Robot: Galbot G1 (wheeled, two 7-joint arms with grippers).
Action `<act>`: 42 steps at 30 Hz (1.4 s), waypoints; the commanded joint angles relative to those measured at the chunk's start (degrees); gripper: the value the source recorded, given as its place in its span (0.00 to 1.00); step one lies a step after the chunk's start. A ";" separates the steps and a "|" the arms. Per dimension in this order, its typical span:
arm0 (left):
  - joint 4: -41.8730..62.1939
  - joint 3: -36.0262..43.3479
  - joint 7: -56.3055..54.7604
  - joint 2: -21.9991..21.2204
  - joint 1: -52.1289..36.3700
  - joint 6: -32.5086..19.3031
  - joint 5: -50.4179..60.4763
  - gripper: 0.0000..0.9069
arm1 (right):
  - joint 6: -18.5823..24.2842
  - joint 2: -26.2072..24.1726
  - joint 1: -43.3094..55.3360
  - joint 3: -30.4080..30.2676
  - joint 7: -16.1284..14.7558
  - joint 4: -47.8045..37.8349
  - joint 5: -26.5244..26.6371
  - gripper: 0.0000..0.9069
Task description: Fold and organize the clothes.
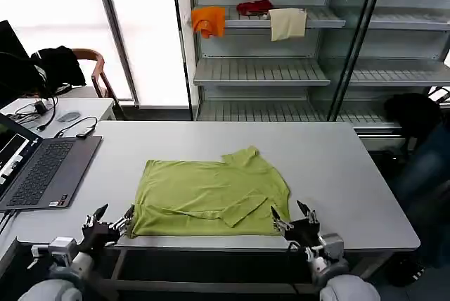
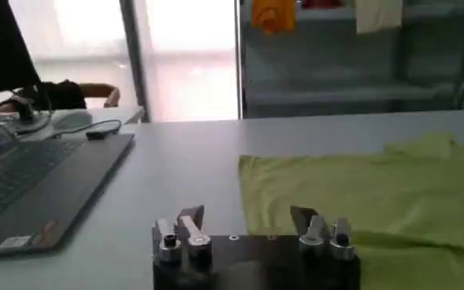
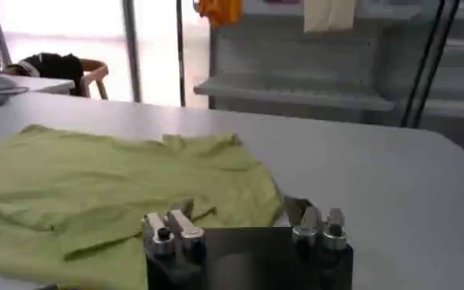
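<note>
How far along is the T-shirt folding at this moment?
Partly done. The lime-green T-shirt lies spread on the table, with a sleeve flap turned inward over its body; the near side is folded in. The left gripper and right gripper sit open at the near table edge by the shirt's lower corners, holding nothing. More folding and the placing remain.

Bright windows (image 1: pixel 140 27) and metal shelves (image 1: pixel 264 72) with orange (image 1: pixel 209 21), red (image 1: pixel 254 8) and cream (image 1: pixel 287 24) cloths stand beyond the grey table (image 1: pixel 337 167); chair (image 1: pixel 95 69) left
</note>
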 commanded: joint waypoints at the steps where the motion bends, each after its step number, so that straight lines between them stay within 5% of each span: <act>1: 7.37 3.32 1.39 3.60 -12.40 0.56 -3.44 1.00 | -0.04 -0.73 12.43 -1.76 1.29 -7.43 4.13 1.00; 15: 25.74 14.50 1.88 4.34 -30.28 0.55 -0.70 1.00 | 0.11 4.84 29.81 -5.42 4.62 -30.87 6.11 1.00; 23: 35.30 16.93 3.90 3.27 -35.85 0.51 2.81 1.00 | 0.24 8.73 34.75 -4.11 4.30 -41.80 1.66 1.00; 42: 44.55 17.02 4.94 3.24 -39.60 0.42 4.82 0.92 | 0.39 11.20 37.54 -2.76 2.97 -47.65 -1.83 0.98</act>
